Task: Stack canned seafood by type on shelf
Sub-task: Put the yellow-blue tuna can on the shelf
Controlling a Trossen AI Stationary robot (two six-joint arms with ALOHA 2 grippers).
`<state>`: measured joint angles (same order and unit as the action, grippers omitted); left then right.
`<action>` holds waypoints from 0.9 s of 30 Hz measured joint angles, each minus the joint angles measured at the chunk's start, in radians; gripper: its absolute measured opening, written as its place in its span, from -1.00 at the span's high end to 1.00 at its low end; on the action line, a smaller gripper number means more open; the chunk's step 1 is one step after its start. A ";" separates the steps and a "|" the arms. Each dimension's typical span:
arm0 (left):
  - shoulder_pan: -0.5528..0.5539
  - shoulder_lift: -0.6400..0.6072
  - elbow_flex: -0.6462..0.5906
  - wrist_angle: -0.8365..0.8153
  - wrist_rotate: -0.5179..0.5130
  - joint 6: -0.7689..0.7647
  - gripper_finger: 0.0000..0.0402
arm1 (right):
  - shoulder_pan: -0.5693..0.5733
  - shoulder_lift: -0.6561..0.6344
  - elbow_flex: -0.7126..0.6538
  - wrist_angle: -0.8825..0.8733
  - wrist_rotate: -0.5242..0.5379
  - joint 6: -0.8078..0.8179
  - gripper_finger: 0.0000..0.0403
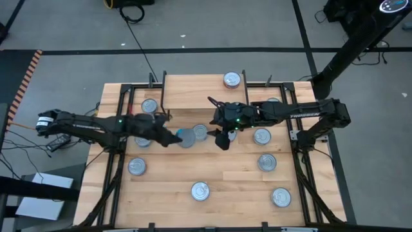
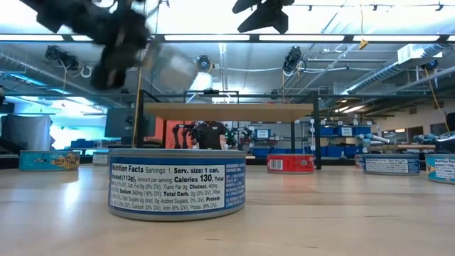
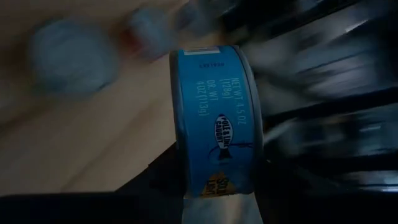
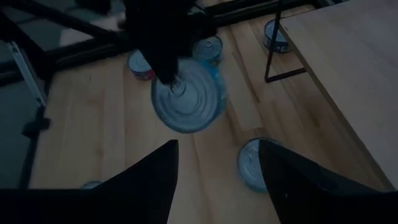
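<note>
High view is showing the left gripper gripping a blue-labelled tin just below the shelf at frame centre, while the right gripper is hovering spread and empty beside it.

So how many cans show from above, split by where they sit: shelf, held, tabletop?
On the shelf: 1 can
Held in the left gripper: 1 blue can
On the tabletop: 10 cans, two partly hidden under the arms
Total: 12
</note>
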<state>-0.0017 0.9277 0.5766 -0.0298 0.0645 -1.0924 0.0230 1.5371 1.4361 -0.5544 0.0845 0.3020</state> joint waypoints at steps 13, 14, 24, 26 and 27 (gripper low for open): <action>0.003 0.016 0.001 0.522 0.037 -0.045 0.26 | -0.039 -0.125 0.000 0.266 -0.171 0.299 -0.22; 0.003 0.016 0.001 0.546 0.025 -0.061 0.26 | -0.039 -0.133 0.000 0.293 -0.180 0.258 -0.23; 0.146 0.084 0.001 0.546 -0.153 -0.169 0.26 | -0.035 -0.187 0.000 0.314 -0.101 0.109 -0.17; 0.178 0.125 0.004 0.547 -0.155 -0.167 0.26 | -0.038 -0.188 0.000 0.310 -0.103 0.108 -0.16; 0.193 0.147 0.014 0.545 -0.157 -0.159 0.26 | -0.039 -0.188 0.000 0.311 -0.103 0.109 -0.15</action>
<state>0.1917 1.0750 0.5908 0.5148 -0.0921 -1.2517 -0.0158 1.3491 1.4364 -0.2436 -0.0189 0.4106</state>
